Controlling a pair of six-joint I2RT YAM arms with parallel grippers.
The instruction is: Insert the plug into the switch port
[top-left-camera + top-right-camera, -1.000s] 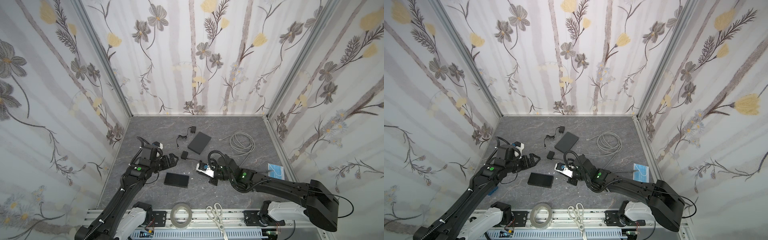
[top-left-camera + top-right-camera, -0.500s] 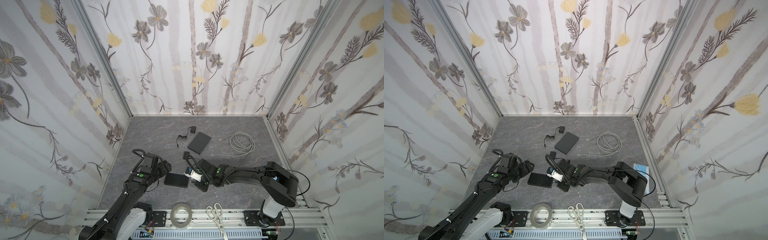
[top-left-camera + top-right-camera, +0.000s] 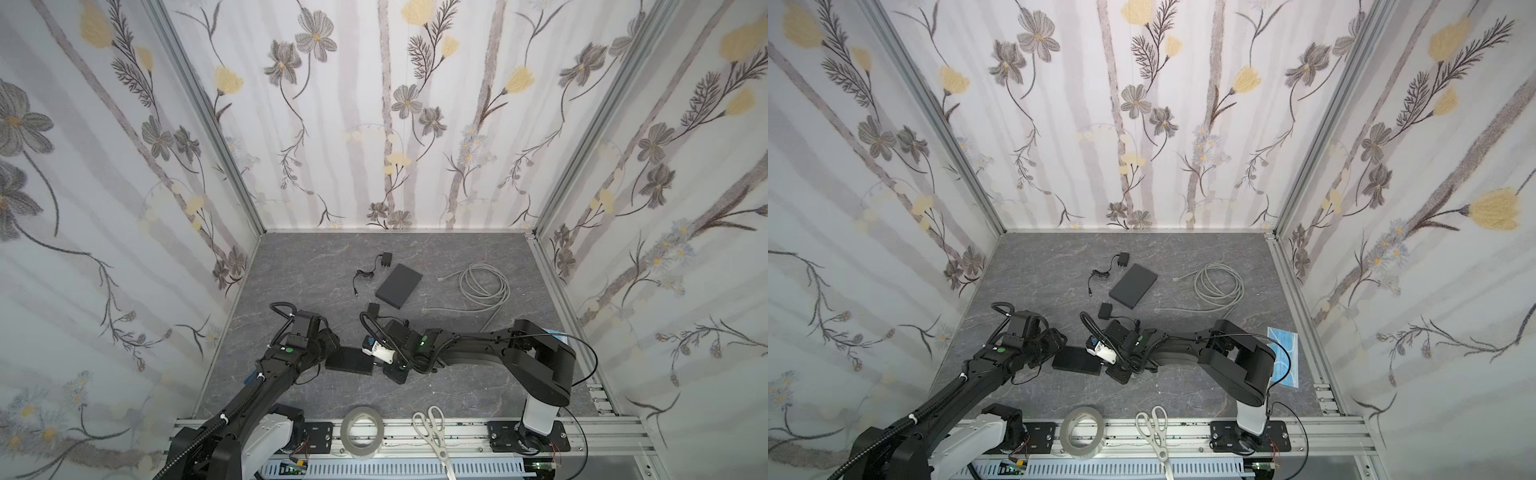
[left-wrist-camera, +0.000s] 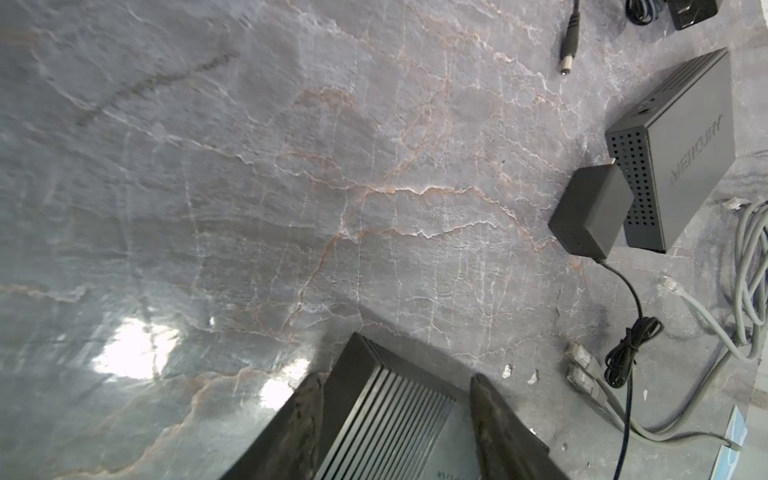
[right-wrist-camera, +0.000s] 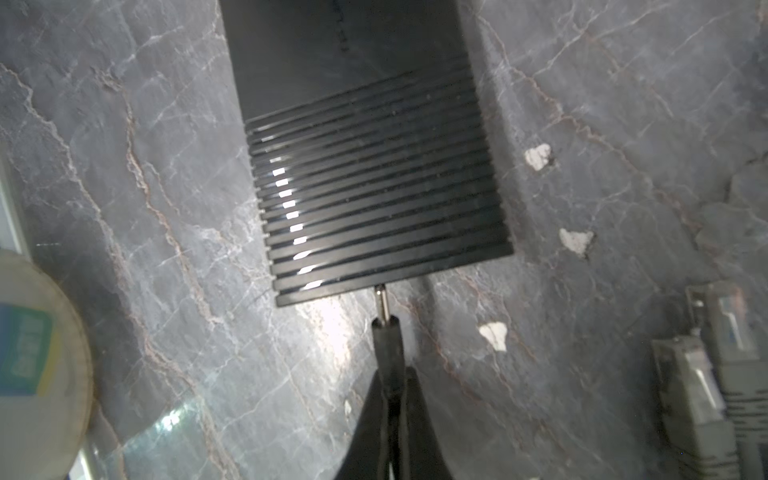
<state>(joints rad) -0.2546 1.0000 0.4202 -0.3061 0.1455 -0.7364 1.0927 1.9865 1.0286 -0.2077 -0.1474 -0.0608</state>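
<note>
Grey veined stone forms the table, enclosed by flower-papered walls. Near its front edge the black ribbed switch is laid flat, between the two arms in both top views. The left tool is set astride the switch. Its jaws are held partly open, with one finger close along the casing's side, and no firm clamp can be made out. The right tool is closed tight on the black plug, which is gripped by its sleeve. In the right wrist view the plug's metal tip is seen touching the switch's ribbed end. Whether it sits inside a port cannot be told, since the opening itself is hidden. Farther back, a second grey box is placed just beside a black power adapter, and a coiled grey cable is left well apart to the right. A tape roll and scissors are rested on the front rail.
</note>
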